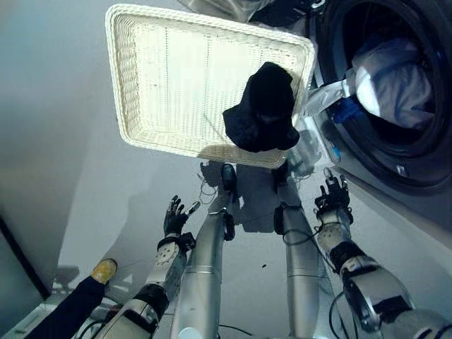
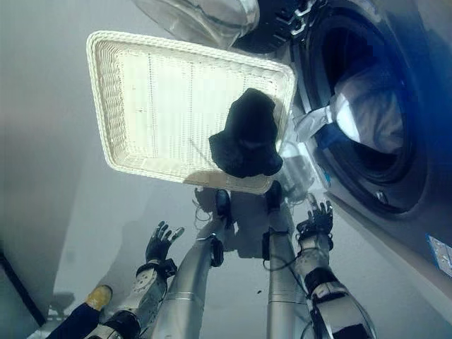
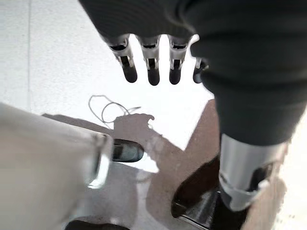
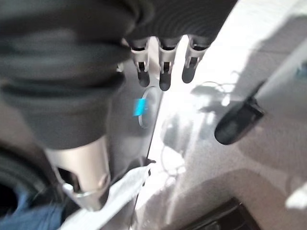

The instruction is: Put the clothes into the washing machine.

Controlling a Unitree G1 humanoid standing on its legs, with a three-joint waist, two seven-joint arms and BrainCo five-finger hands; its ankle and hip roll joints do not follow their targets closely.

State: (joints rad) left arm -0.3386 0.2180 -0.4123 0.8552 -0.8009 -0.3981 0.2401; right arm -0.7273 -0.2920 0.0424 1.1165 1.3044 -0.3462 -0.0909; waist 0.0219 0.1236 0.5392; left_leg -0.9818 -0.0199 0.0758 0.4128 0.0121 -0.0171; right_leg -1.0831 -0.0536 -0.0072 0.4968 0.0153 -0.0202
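A dark, crumpled garment (image 1: pixel 263 109) is draped over the right rim of the white woven basket (image 1: pixel 141 92), just beside the washing machine (image 1: pixel 395 106), whose round open drum already holds pale and blue clothes (image 1: pixel 388 81), so it lies handy for loading. Both the left hand (image 1: pixel 175 217) and the right hand (image 1: pixel 333 198) hang low over the smooth grey floor (image 1: pixel 70 176) with fingers spread and holding nothing.

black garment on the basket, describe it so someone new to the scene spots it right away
Start at the front-loading washing machine with its round open drum. Beside it on the floor lies a white woven rectangular basket. The crumpled black garment is draped over the basket's rim nearest the machine; it is the only dark cloth, while the clothes in the drum are white and blue.
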